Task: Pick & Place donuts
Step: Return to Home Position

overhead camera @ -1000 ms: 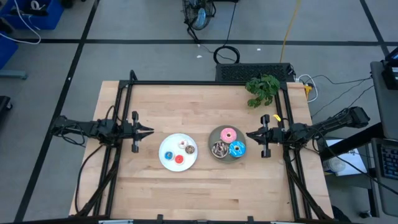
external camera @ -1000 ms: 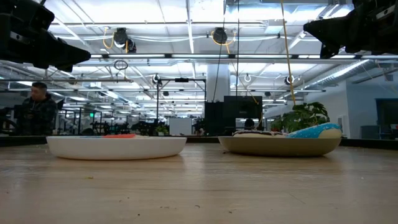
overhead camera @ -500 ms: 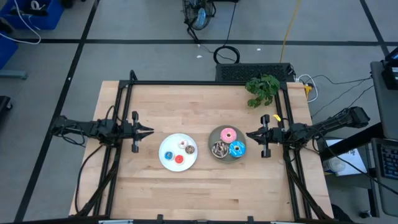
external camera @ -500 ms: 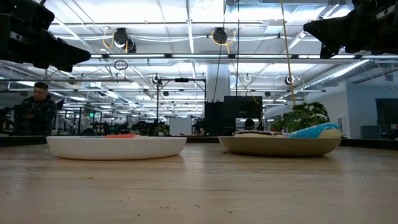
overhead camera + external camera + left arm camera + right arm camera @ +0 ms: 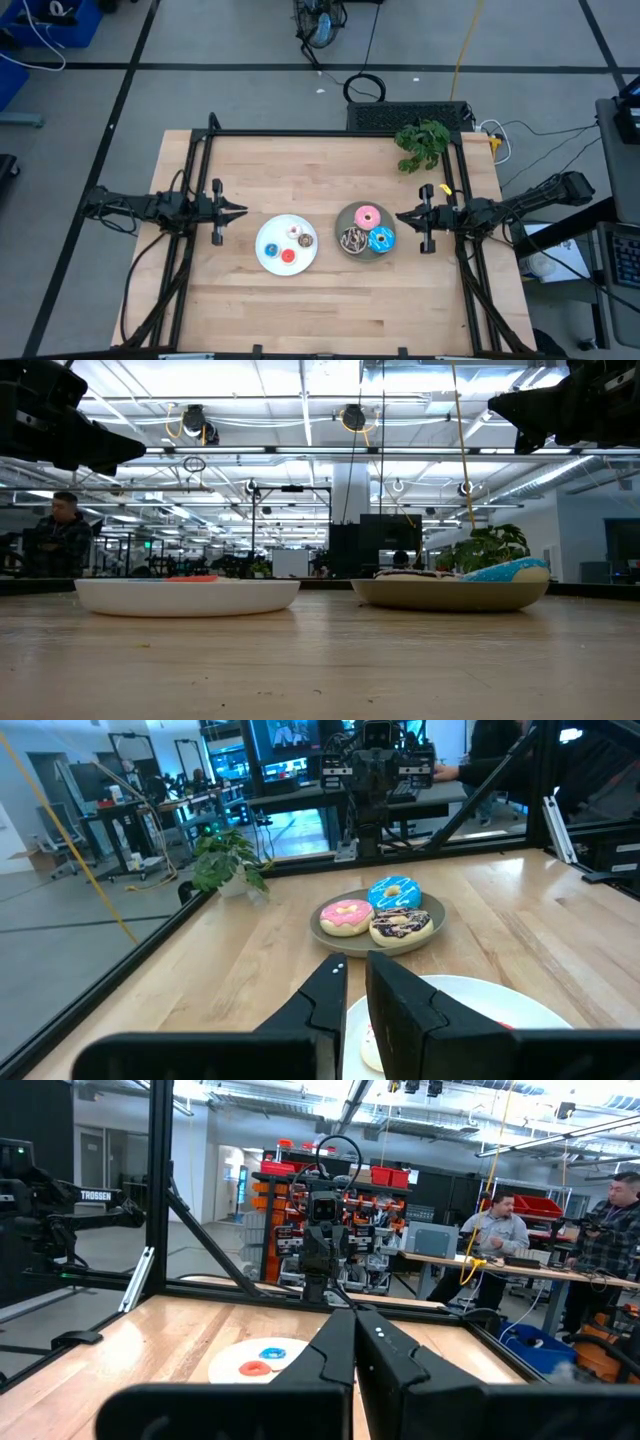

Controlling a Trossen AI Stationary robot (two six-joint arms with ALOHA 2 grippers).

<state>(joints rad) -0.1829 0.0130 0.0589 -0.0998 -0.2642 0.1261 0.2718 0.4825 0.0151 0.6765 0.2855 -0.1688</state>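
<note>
A white plate (image 5: pixel 287 244) holds four tiny donuts: blue (image 5: pixel 271 250), white (image 5: pixel 295 232), brown (image 5: pixel 305 241) and red (image 5: pixel 288 256). To its right, a grey plate (image 5: pixel 365 232) holds the pink donut (image 5: pixel 367 216), the blue sprinkled donut (image 5: pixel 381 240) and the brown sprinkled donut (image 5: pixel 353 240). My left gripper (image 5: pixel 240 211) hovers left of the white plate, slightly open and empty, pointing right. My right gripper (image 5: pixel 400 217) hovers right of the grey plate, shut and empty, pointing left. In the low view both grippers hang well above the table.
A green plant (image 5: pixel 422 143) stands at the table's far right corner. Black frame rails (image 5: pixel 330 133) run along the far, left and right edges. Bare wood lies near the front edge. People show in the room behind (image 5: pixel 58 535) (image 5: pixel 500 1230).
</note>
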